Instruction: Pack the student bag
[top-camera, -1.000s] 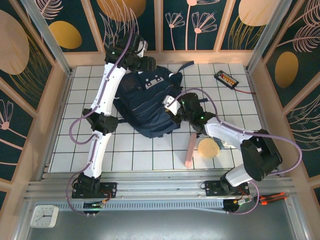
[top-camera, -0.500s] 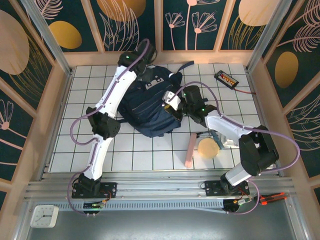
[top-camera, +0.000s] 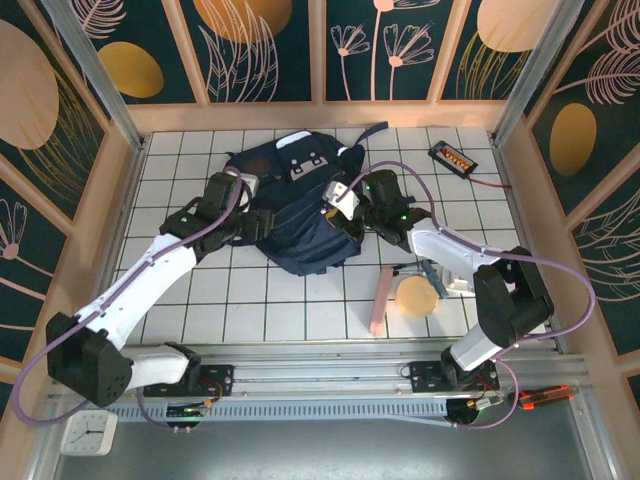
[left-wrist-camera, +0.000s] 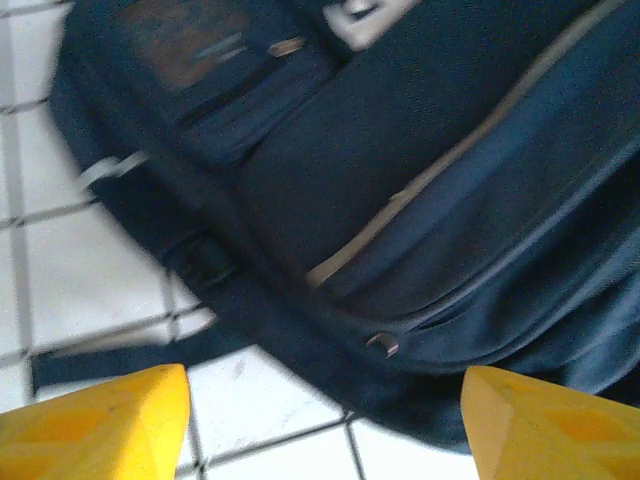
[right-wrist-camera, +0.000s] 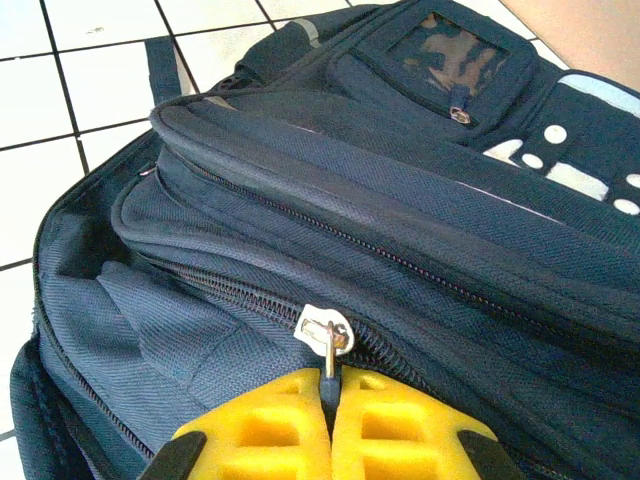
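Observation:
The student bag (top-camera: 295, 215) is a dark navy backpack lying mid-table, with white patches on its far end. In the right wrist view the bag (right-wrist-camera: 420, 180) shows its zipper slider (right-wrist-camera: 325, 328). My right gripper (right-wrist-camera: 330, 385) is shut on that slider's pull tab, at the bag's right side (top-camera: 342, 215). At the bag's left edge my left gripper (top-camera: 262, 226) stands open. The left wrist view shows its yellow fingertips (left-wrist-camera: 95, 425) wide apart, just short of the bag's rim (left-wrist-camera: 400, 350), with nothing between them.
A pink stick (top-camera: 378, 300) and a round tan object (top-camera: 417, 297) lie right of the bag, near the front. A black device with orange buttons (top-camera: 452, 157) sits at the back right. Wooden walls ring the white tiled table (top-camera: 250, 300).
My left arm has swung from the bag's far end down to its left side and now hangs well above the table. The right gripper has kept its hold on the zipper pull.

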